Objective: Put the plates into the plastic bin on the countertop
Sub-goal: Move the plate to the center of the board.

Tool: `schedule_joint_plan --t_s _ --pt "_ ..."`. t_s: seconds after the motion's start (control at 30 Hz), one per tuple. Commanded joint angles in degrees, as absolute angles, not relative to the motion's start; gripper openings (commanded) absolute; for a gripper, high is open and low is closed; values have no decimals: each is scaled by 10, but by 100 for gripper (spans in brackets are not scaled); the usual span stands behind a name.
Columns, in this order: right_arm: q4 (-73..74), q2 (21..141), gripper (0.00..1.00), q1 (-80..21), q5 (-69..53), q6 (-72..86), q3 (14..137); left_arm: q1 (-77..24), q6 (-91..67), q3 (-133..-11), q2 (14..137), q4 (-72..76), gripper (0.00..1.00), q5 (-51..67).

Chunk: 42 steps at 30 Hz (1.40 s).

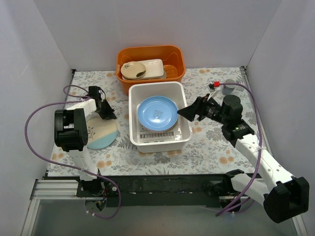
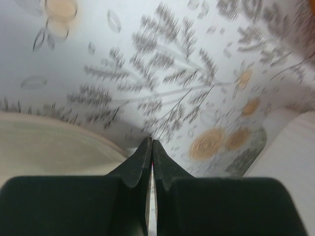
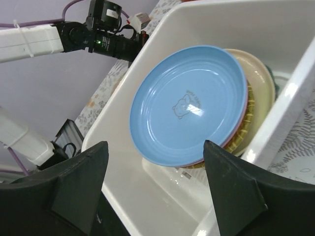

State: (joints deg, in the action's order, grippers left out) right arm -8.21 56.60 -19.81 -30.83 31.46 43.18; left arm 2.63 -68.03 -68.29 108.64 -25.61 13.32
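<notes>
Centrally on blue plate (image 3: pixel 183 118) — unreadable lettering (image 3: pixel 189 103).

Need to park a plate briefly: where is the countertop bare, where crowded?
Bare countertop runs in front of the plastic bin toward the near edge, and behind, between the orange tub and the grey mug. Crowded: left of the bin, a plate lies by the left claw; the right claw hangs at the bin's right rim.

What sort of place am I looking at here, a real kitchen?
Probably a staged test booth, not a kitchen: plain white walls box in a flower-printed countertop, with a white plastic bin of round plates.
</notes>
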Motion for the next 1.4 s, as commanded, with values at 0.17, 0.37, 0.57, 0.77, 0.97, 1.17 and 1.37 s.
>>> schedule_joint_plan --t_s 0.17,0.37,0.57,0.77,0.97,1.17,1.37 --pt "-116 604 86 -321 -287 288 503 27 -664 -632 969 -292 3 158" --pt "-66 686 86 -440 -222 253 588 27 -666 -637 882 -271 53 141" --pt "-33 780 86 -511 -185 233 660 61 -656 -657 841 -293 75 134" --pt "5 874 85 -568 -165 211 748 111 -660 -626 802 -289 84 137" --pt "40 950 85 -619 -155 197 835 160 -663 -589 774 -284 86 99" --pt "65 1022 85 -664 -154 189 921 171 -645 -583 813 -274 85 47" --pt "76 1064 85 -673 -161 192 953 171 -635 -655 924 -284 85 46"
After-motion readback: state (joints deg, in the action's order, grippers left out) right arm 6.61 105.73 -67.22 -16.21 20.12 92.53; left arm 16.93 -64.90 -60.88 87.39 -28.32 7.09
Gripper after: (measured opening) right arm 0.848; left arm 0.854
